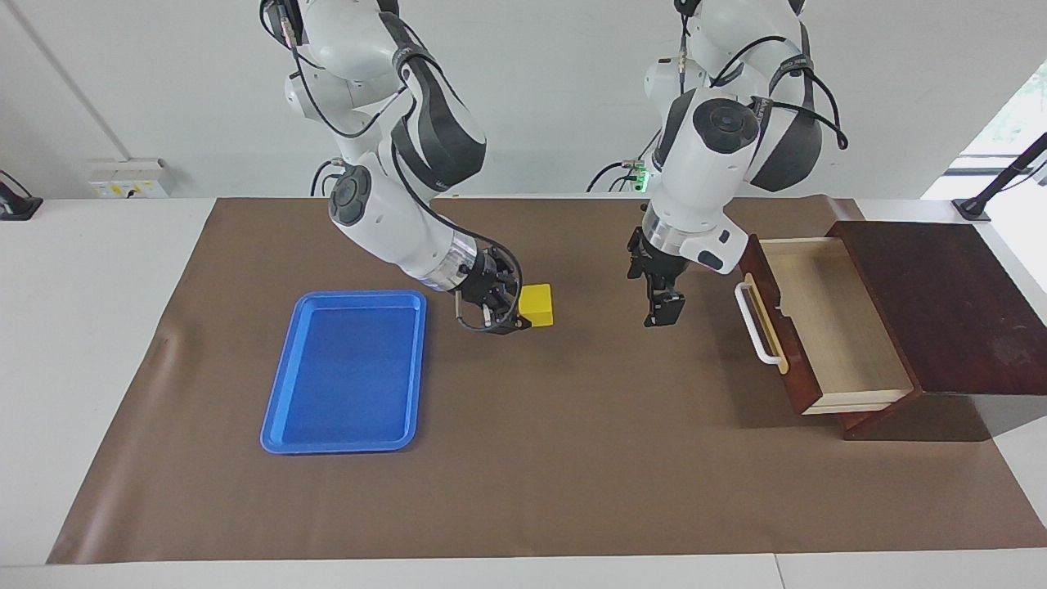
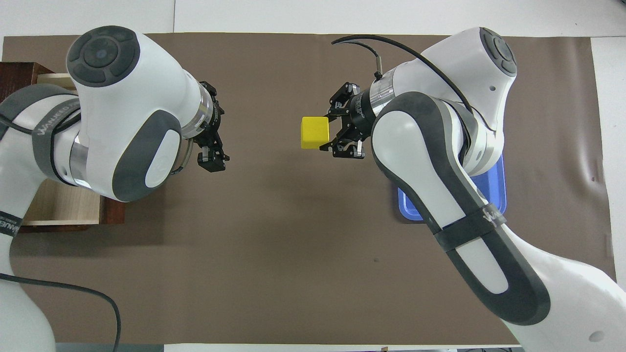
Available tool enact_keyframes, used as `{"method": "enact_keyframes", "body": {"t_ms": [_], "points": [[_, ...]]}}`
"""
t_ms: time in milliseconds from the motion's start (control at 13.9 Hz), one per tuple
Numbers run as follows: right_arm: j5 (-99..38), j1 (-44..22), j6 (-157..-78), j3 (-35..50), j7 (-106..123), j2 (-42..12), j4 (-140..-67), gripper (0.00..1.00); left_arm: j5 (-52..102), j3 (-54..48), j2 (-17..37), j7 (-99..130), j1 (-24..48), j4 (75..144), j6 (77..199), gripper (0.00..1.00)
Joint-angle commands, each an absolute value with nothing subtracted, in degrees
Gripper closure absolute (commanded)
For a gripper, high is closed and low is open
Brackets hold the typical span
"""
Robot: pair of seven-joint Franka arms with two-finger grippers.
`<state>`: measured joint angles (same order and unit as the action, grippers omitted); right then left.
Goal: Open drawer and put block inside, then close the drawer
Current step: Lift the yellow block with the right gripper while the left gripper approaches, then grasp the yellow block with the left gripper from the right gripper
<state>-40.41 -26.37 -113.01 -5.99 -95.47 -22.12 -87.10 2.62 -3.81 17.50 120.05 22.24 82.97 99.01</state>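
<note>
Carry step. My right gripper (image 1: 514,315) is clamped on the block (image 1: 536,305), over the counter's (image 1: 572,458) middle. The drawer (image 1: 826,323) stands open. Left gripper (image 1: 661,309), fingers apart, hangs empty near its handle. Next: pass the block to the left gripper.

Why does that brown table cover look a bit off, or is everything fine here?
Only small things: the brown cover has a wrinkle near its edge at the right arm's end, and the blue tray lies slightly askew. The drawer stands open, undamaged; nothing is spilled.
</note>
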Motion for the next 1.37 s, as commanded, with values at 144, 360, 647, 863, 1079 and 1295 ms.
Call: {"method": "enact_keyframes", "body": {"t_ms": [144,360,647,863,1079,1295], "points": [[-41.75,-29.17,-114.78,-6.41,-98.25,-22.15,-87.45,1.0,3.43,-0.19,32.29,126.9,27.41,62.3,88.8,0.0],[-40.61,-31.02,-116.1,-6.68,-99.14,-22.41,-87.98,1.0,3.87,4.92,35.07,127.79,32.95,57.74,86.84,0.0],[-36.75,-33.22,-116.1,-6.77,-100.36,-22.5,-88.07,1.0,4.13,4.31,34.37,129.11,34.72,58.09,85.17,0.0],[-35.07,-33.4,-116.1,-6.77,-100.46,-22.5,-88.33,1.0,4.22,4.39,33.31,129.02,35.77,59.67,84.99,0.0],[-35.16,-33.31,-116.1,-6.68,-100.37,-22.5,-88.33,1.0,4.22,4.22,32.26,128.85,35.68,61.0,84.99,0.0],[-35.16,-33.31,-116.1,-6.77,-100.37,-22.5,-88.33,1.0,4.13,4.22,30.94,128.76,35.86,62.65,85.6,0.0]]}}
